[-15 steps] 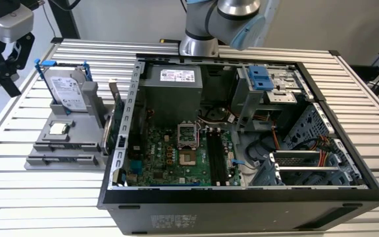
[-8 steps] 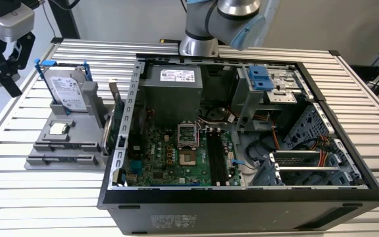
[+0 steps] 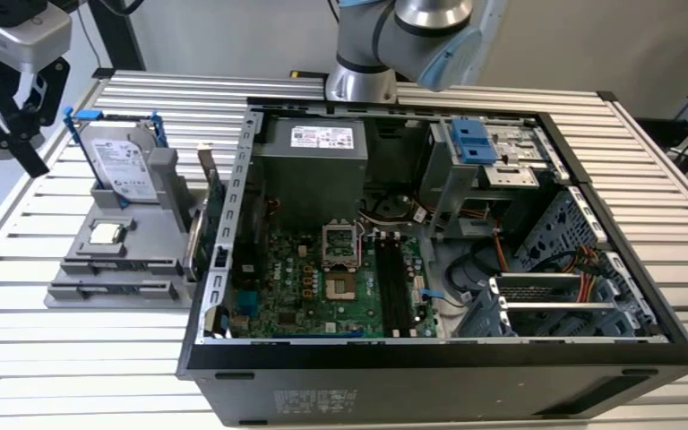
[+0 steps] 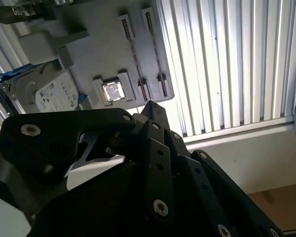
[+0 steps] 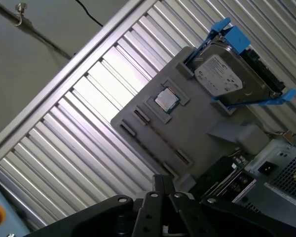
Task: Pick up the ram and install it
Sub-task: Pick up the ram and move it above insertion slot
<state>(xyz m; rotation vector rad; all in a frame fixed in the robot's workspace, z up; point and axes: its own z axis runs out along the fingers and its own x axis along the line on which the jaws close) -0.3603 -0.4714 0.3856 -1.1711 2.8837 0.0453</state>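
Slatted table [image 3: 69,358]: we see the gripper [image 3: 31,159] hanging above its far corner at the exterior view's left, jaws clenched on nothing. Our ram [image 3: 194,242] stands edgewise in the gray holder's long slots.

No writing is coming through legibly. A pale label is sitting on the hard drive [image 3: 121,161]. A white one is lying on the power supply [image 3: 322,137]. A sticker [image 3: 320,400] is showing on the computer case [image 3: 500,394]. Every line of their print is proving too small to read.
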